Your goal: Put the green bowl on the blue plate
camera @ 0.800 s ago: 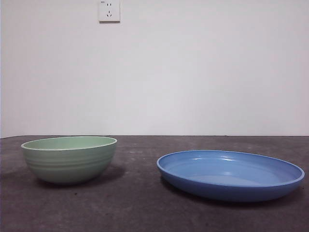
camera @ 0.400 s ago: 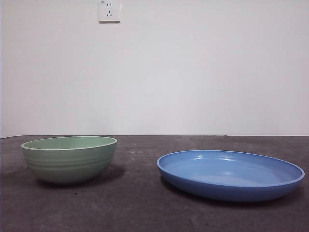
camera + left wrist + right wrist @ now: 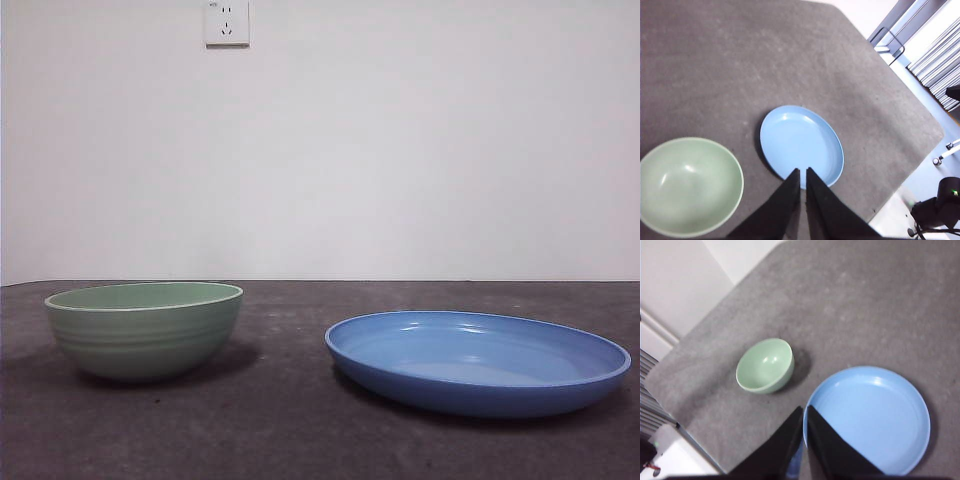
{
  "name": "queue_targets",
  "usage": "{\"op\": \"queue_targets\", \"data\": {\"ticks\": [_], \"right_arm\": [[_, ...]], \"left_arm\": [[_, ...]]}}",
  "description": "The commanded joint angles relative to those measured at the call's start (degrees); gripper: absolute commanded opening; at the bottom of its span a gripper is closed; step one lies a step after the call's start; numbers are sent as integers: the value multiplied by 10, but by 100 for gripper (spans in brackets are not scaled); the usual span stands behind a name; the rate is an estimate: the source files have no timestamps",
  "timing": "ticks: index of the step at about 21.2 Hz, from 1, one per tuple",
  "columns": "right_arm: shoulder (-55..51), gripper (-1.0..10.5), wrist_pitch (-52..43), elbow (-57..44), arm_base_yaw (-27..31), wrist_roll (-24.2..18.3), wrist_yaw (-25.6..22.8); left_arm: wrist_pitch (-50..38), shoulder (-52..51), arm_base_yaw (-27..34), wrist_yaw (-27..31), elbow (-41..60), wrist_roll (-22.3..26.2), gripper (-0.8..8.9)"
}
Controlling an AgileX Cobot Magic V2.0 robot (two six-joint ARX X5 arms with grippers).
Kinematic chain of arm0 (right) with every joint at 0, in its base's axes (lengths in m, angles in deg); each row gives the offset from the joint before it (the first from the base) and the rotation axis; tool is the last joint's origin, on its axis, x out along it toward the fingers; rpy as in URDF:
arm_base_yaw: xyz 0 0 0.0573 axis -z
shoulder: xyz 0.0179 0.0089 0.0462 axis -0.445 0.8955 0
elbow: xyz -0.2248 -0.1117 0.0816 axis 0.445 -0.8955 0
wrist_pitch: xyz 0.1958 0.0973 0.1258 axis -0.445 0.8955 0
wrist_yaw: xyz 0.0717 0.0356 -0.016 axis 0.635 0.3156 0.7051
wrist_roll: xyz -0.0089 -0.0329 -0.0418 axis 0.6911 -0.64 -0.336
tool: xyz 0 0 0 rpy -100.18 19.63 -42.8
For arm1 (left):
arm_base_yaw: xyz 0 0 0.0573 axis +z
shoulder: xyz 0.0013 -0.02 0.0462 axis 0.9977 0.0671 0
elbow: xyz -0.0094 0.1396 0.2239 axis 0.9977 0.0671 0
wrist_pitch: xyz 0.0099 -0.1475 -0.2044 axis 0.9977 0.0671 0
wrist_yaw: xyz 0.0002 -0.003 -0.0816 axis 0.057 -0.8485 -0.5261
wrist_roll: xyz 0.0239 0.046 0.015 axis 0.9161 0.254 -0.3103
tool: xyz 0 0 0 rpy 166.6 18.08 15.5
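The green bowl (image 3: 144,328) stands upright and empty on the dark table at the left of the front view; the blue plate (image 3: 478,360) lies a short gap to its right, also empty. Neither arm shows in the front view. From high above, my left gripper (image 3: 800,172) hangs shut, with the green bowl (image 3: 687,186) and blue plate (image 3: 801,144) both far below it. My right gripper (image 3: 803,410) is also shut and high up, on the near side of the blue plate (image 3: 870,419). Nothing is held.
A white wall with a power socket (image 3: 227,22) rises behind the table. The table's edge (image 3: 920,150) drops off beyond the plate, with stands and cables on the floor past it. The opposite table edge (image 3: 675,415) runs beyond the bowl.
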Motion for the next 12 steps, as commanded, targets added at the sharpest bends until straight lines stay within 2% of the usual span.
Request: {"op": "queue_targets", "data": {"ticks": [1,4,6,10,12], "right_arm": [[2,10,9,10,-3,-11,-2],[3,11,11,10,-3,-15,-2],[3,53,11,10,-3,-27,-2],[3,351,11,10,-3,-28,-2],[3,519,11,10,-3,-28,-2]], "left_arm": [[9,3,-3,-2,-11,12,29],[15,4,-3,-2,-11,30,52],[19,4,-3,-2,-11,35,152],[23,4,-3,-2,-11,35,457],[22,4,-3,-1,-11,35,558]]}}
